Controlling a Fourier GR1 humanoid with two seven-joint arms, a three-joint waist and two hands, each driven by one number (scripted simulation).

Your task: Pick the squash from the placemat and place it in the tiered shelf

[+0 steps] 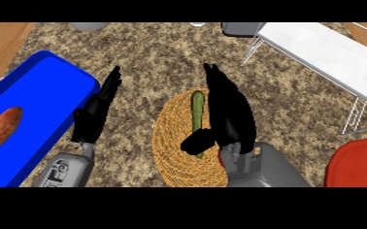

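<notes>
— Where's the long green squash (pixel 197 107)?
— On the round woven placemat (pixel 168 150), just beside the black right hand (pixel 233 116) (fingers straight, holding nothing). Curl round its middle before lifting toward the white wire tiered shelf (pixel 315 48).

Speckled counter (pixel 143 48) bears placemat (pixel 169 148), blue tray (pixel 44 89), white shelf (pixel 315 43).
</notes>
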